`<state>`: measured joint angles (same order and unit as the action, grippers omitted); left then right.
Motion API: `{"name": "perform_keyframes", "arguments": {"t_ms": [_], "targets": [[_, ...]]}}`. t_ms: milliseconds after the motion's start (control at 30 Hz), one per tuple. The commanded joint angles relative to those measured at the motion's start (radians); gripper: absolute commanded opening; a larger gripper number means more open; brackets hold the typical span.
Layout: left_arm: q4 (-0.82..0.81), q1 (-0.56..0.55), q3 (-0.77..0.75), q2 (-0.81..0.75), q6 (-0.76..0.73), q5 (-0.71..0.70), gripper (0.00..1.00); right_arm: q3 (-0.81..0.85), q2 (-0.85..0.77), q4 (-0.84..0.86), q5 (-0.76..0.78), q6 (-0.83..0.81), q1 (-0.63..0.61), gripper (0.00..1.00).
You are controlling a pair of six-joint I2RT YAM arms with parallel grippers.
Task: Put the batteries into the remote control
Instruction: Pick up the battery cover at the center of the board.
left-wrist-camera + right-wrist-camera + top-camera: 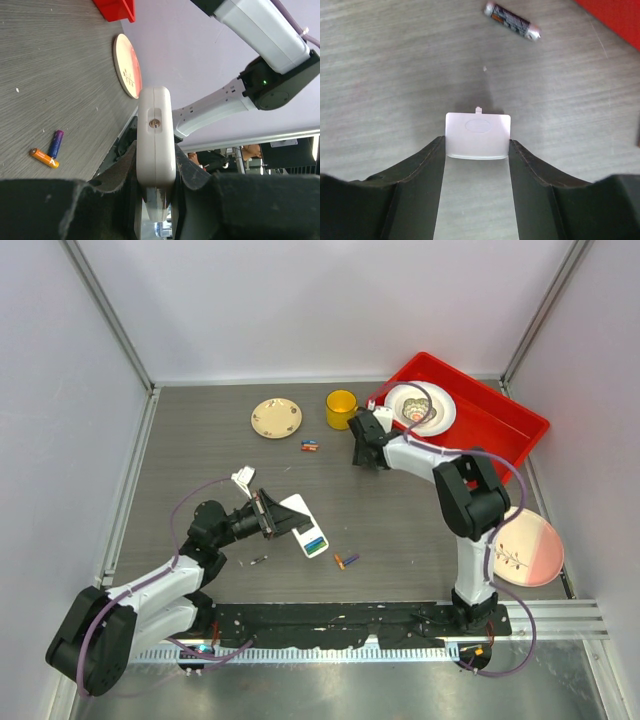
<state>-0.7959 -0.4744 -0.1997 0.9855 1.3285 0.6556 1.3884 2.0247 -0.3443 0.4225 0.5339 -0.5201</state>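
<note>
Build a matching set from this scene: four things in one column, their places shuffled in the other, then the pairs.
1 remote control
2 white cover
3 yellow mug
4 orange battery

A on the table beside a purple battery
B gripped by the right end effector
C near the red bin
D clamped in the left end effector

Pairs: 1-D, 2-B, 3-C, 4-A

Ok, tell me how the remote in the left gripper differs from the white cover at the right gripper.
The remote control is a thick, long body; the cover is a thin, short panel with a small tab. The remote is clamped in the left gripper; the cover is held between the fingers of the right gripper, over the table near a loose battery. Both are white plastic.
</note>
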Motion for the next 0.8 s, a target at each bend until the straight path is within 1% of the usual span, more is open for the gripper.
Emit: {"name": "perform_keyframes", "arguments": {"t_ms": [0,33,100,133,200,233,333,367,400,533,567,667,767], "targets": [[-0.022,0.007,-0.029,-0.019,-0.005,-0.01,0.0,-0.09,-0.214,0.01,-0.019,-0.002,-0.026,0.4],[-0.016,0.007,-0.029,-0.019,-0.008,-0.014,0.0,-0.141,-0.291,0.007,-0.014,-0.006,-0.046,0.39],[0.001,0.007,-0.036,-0.018,-0.021,-0.034,0.0,-0.21,-0.383,-0.016,-0.01,-0.026,-0.069,0.38],[0.006,0.007,-0.04,-0.008,-0.025,-0.043,0.0,-0.233,-0.477,-0.024,-0.004,-0.038,-0.099,0.37],[0.003,0.005,-0.047,0.005,-0.029,-0.076,0.0,-0.27,-0.565,-0.071,0.002,-0.058,-0.133,0.36],[-0.012,0.005,-0.05,0.031,-0.028,-0.089,0.0,-0.296,-0.654,-0.088,-0.019,-0.066,-0.142,0.35],[-0.08,0.005,-0.061,0.083,-0.012,-0.117,0.0,-0.304,-0.757,-0.202,-0.123,-0.093,-0.188,0.35],[-0.112,0.003,-0.067,0.126,-0.009,-0.117,0.0,-0.298,-0.817,-0.263,-0.164,-0.109,-0.219,0.35],[-0.126,0.003,-0.082,0.148,-0.003,-0.111,0.0,-0.284,-0.84,-0.295,-0.209,-0.126,-0.239,0.36],[-0.221,-0.015,-0.115,0.26,0.029,-0.096,0.0,-0.209,-0.905,-0.458,-0.251,-0.166,-0.356,0.35],[-0.25,-0.03,-0.122,0.278,0.035,-0.094,0.0,-0.194,-0.906,-0.507,-0.263,-0.17,-0.372,0.35],[-0.299,-0.068,-0.141,0.346,0.054,-0.109,0.0,-0.143,-0.896,-0.582,-0.287,-0.166,-0.437,0.35],[-0.345,-0.108,-0.15,0.404,0.063,-0.137,0.0,-0.111,-0.868,-0.628,-0.297,-0.169,-0.48,0.34]]}}
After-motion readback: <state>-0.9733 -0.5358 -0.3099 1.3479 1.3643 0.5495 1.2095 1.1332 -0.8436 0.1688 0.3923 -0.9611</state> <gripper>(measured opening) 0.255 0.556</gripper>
